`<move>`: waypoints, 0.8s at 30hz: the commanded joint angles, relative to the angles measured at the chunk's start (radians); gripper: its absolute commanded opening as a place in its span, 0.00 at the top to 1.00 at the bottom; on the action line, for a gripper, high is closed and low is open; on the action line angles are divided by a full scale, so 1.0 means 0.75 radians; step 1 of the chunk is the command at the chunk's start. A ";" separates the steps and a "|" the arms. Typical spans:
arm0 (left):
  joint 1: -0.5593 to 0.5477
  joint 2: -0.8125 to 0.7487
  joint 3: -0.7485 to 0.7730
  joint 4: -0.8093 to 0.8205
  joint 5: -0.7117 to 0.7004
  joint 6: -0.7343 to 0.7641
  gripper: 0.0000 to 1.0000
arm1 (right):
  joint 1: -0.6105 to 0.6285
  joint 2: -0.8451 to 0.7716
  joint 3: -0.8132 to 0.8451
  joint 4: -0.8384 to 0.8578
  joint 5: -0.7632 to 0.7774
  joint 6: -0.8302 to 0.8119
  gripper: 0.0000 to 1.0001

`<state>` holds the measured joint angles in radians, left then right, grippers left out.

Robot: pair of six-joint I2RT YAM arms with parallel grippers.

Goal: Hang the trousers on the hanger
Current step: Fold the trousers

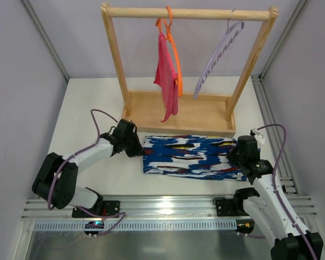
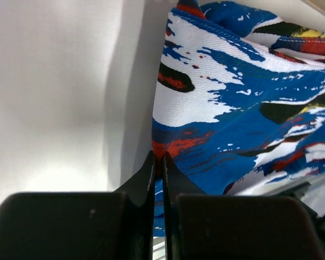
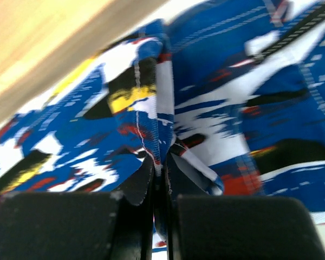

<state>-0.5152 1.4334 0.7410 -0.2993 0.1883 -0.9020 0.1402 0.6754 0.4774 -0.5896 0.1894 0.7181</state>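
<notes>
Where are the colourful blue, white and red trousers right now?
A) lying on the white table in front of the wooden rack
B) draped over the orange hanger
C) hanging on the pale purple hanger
A: the blue, white, red and black printed trousers lie on the white table before the wooden rack, and the pale lilac hanger hangs bare.

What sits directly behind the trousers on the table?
The wooden rack's base, with the lilac hanger hanging from its rail above. The table under the trousers is covered.
</notes>
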 commanded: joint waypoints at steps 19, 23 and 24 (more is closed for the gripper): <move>0.088 -0.187 -0.043 -0.027 0.162 0.158 0.31 | 0.152 -0.011 0.220 0.066 -0.318 -0.152 0.50; 0.088 -0.165 -0.037 0.025 0.213 0.159 0.32 | 0.365 0.097 0.306 0.068 -0.173 -0.121 0.51; 0.088 -0.169 -0.031 0.009 0.215 0.168 0.32 | 0.400 0.122 0.329 0.064 -0.146 -0.111 0.51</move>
<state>-0.4503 1.3098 0.7101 -0.3481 0.2859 -0.8017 0.3637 0.7204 0.6544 -0.5713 0.0124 0.6323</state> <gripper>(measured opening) 0.685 0.496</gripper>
